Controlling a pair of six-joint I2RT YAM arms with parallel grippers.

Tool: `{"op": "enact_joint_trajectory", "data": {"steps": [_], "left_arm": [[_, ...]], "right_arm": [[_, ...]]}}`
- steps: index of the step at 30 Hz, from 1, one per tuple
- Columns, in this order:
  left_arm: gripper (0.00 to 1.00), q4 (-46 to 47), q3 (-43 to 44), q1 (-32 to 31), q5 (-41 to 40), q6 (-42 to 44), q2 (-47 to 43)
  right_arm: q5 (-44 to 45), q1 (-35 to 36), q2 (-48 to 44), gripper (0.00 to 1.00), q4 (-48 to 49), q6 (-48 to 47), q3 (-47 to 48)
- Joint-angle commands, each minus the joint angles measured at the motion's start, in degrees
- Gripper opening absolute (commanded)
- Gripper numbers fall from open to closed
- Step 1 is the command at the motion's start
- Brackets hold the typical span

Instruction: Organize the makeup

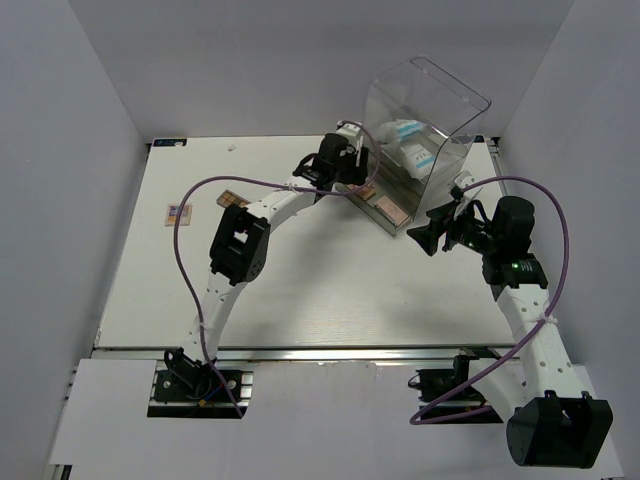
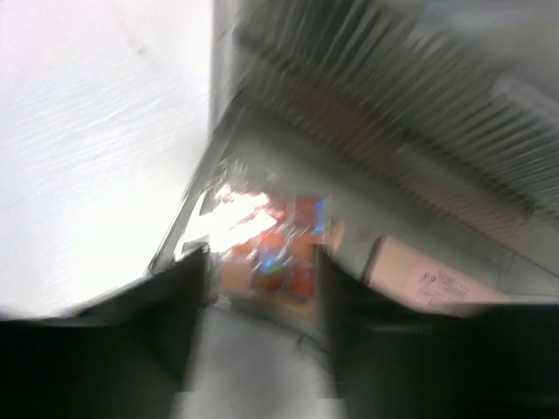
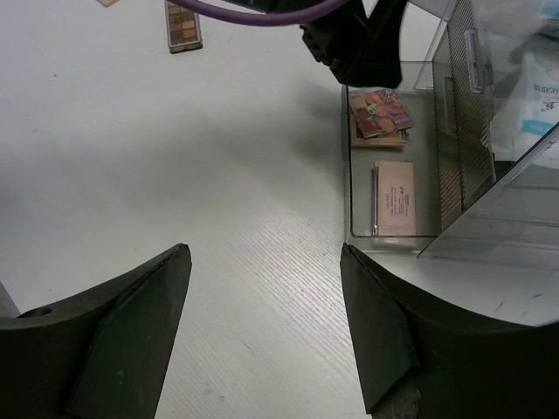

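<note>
A white table (image 1: 300,290) sits inside plain grey walls (image 1: 60,150). At far right stands a clear drawer box (image 1: 445,100) with white pouches (image 1: 412,150) inside. Its pulled-out bottom drawer (image 3: 362,236) holds a colourful palette (image 3: 380,112) and a pink palette (image 3: 394,198). A brown palette (image 1: 232,200) and a small palette (image 1: 178,213) lie far left. The left gripper (image 2: 260,262), fingers spread and empty, hangs over the drawer. The right gripper (image 3: 264,253), also wide and empty, hovers nearer.
</note>
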Motion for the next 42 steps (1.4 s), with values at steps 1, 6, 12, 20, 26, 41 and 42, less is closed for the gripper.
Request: {"op": "enact_joint_trajectory", "data": {"steps": [1,6,12,20,26,41,42], "left_arm": [[0.49,-2.09,-5.96,3.81,-4.23,-7.45,-11.09],[0.06,-12.18,-18.88,13.48,-11.35,-29.92,-21.64],[0.77,-20.10,-31.38,21.67,-19.25,-37.87,-30.44],[0.98,-34.95,-23.15,23.78,-26.65,-41.83,-23.71],[0.98,-39.28,-18.55,24.48,-26.12,-42.27,-18.32],[0.98,-38.48,-19.25,24.48,-23.22,-43.51,-15.50],[0.98,-38.31,-19.43,24.48,-23.13,-43.42,-15.50]], "right_arm": [[-0.19,-0.29,-0.61,0.74,0.06,0.12,0.84],[-0.45,-0.29,-0.53,0.74,0.50,0.65,-0.13],[-2.12,-0.20,1.49,0.74,1.64,2.23,0.31],[-2.39,-0.20,2.11,0.74,1.56,1.97,0.49],[-1.95,-0.20,2.02,0.74,1.38,1.97,0.14],[-2.04,-0.29,4.05,0.74,2.17,1.97,0.75],[-1.95,-0.29,4.13,0.74,2.26,1.88,0.58]]}}
